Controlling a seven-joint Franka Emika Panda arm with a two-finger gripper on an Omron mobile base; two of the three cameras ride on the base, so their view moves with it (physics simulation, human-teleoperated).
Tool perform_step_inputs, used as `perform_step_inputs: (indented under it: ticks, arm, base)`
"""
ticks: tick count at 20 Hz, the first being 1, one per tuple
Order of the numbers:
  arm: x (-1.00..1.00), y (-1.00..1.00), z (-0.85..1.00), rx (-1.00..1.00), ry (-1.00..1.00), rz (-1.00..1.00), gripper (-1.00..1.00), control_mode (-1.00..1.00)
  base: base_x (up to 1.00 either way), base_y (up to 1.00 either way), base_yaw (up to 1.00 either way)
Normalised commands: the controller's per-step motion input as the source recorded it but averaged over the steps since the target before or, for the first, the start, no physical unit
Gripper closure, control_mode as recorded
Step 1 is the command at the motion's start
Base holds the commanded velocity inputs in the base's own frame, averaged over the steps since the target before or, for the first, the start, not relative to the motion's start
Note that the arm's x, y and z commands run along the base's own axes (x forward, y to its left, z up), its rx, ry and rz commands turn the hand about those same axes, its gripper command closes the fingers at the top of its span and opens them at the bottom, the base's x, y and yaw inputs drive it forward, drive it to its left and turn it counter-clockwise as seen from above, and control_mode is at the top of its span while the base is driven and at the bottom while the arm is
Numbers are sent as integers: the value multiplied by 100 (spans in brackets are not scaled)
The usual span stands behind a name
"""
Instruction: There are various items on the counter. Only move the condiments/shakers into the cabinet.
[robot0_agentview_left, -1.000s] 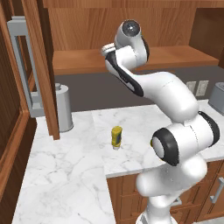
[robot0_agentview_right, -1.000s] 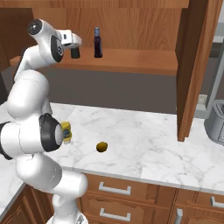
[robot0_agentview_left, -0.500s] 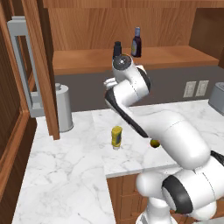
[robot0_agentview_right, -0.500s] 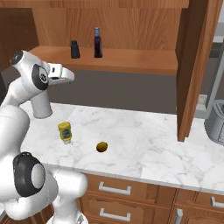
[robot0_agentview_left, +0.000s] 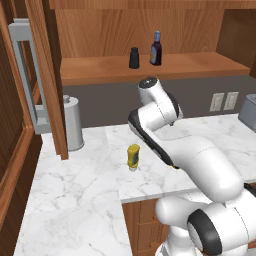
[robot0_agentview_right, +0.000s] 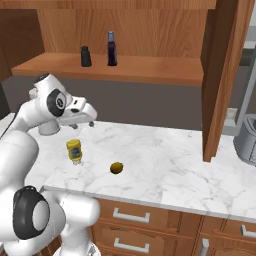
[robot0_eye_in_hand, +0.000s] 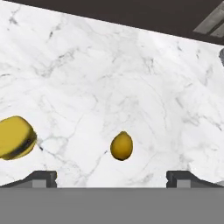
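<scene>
On the cabinet (robot0_agentview_left: 150, 70) shelf stand a short black shaker (robot0_agentview_left: 134, 58) (robot0_agentview_right: 86, 56) and a dark bottle with a blue cap (robot0_agentview_left: 156, 49) (robot0_agentview_right: 111, 49). A yellow squeeze bottle (robot0_agentview_left: 133, 156) (robot0_agentview_right: 74, 151) (robot0_eye_in_hand: 15, 137) stands on the marble counter (robot0_agentview_right: 165, 160). To its right lies a small yellow-brown lemon (robot0_agentview_right: 116, 168) (robot0_eye_in_hand: 121, 146). My gripper (robot0_agentview_right: 84, 123) (robot0_eye_in_hand: 112, 179) hangs open and empty above the counter, pointing down. It is above and a little behind the squeeze bottle and the lemon, well clear of both.
A tall steel canister (robot0_agentview_left: 73, 123) stands at the counter's back left beside the open cabinet door (robot0_agentview_left: 47, 75) with its grey handle (robot0_agentview_left: 26, 75). The other open door (robot0_agentview_right: 220, 75) hangs at the right. A grey appliance (robot0_agentview_right: 247, 140) sits at the far right.
The arm has swung down from the cabinet shelf, where the hand was by the black shaker, to a spot low over the counter. The shaker stays on the shelf.
</scene>
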Motion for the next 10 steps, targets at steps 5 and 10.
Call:
perform_step_inputs:
  ticks: [5, 10]
  arm:
    - [17, -84, -1, 20, 0, 25, -100, -100]
    - [-10, -23, -58, 28, 0, 59, -100, -100]
  base:
    - [0, 0, 0]
    - [0, 0, 0]
